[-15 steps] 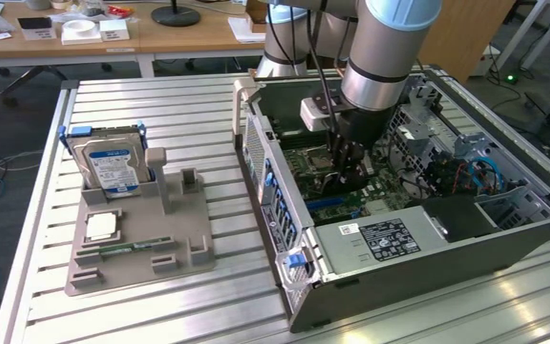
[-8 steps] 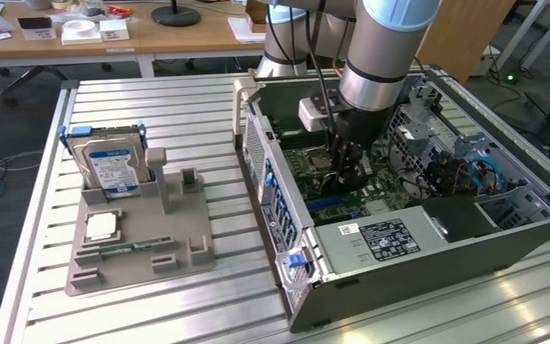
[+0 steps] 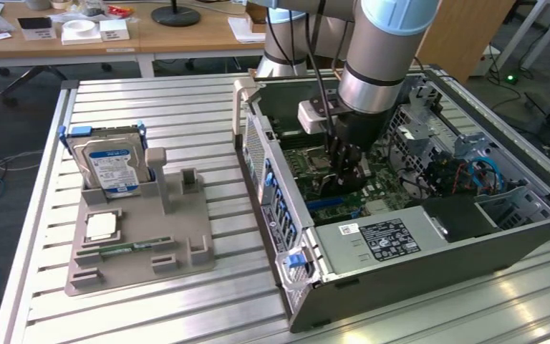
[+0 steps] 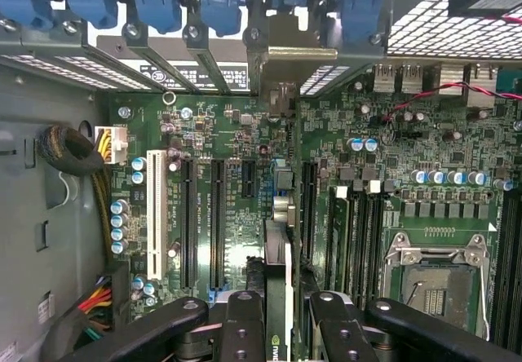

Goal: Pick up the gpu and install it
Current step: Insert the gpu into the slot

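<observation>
My gripper (image 3: 345, 174) reaches down into the open computer case (image 3: 447, 276). It is shut on the gpu (image 3: 336, 189), a dark card held upright over the motherboard (image 3: 299, 163). In the wrist view the gpu (image 4: 278, 256) runs edge-on between my black fingers (image 4: 243, 329), and the gripper (image 4: 278, 333) clamps both of its faces. Its silver bracket (image 4: 290, 52) stands at the rear slot openings, among the blue slot latches (image 4: 220, 3). The card's lower edge lies along the green motherboard (image 4: 236, 215) beside the long black slots (image 4: 217, 219); whether it is seated I cannot tell.
On the exterior view's left a grey tray (image 3: 160, 251) holds a blue-labelled hard drive (image 3: 112, 165), a processor (image 3: 101, 228) and a green memory stick (image 3: 127, 249). Inside the case are the power supply (image 3: 389, 240), an empty processor socket (image 4: 432, 276), cable bundles (image 4: 77, 154) and a drive cage (image 3: 509, 204).
</observation>
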Robot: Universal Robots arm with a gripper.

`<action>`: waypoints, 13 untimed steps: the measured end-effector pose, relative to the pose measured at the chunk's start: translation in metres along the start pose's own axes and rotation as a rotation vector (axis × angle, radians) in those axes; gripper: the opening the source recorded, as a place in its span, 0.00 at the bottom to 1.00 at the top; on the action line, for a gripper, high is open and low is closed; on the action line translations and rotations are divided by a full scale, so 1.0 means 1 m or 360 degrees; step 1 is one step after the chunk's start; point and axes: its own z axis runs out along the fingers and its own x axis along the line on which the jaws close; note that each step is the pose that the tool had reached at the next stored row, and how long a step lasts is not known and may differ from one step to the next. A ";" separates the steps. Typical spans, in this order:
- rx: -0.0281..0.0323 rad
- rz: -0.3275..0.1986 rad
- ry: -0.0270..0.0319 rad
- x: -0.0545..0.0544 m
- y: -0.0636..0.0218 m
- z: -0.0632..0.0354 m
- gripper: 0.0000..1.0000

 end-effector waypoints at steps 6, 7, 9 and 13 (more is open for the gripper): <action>0.00003 0.0000 -0.00005 0.000 0.0014 0.0001 0.26; 0.00003 0.0000 -0.00004 0.000 0.0015 0.0003 0.26; 0.00004 -0.0002 -0.00006 0.000 0.0015 0.0013 0.26; -0.00001 -0.0006 0.00000 0.000 0.0018 0.0023 0.26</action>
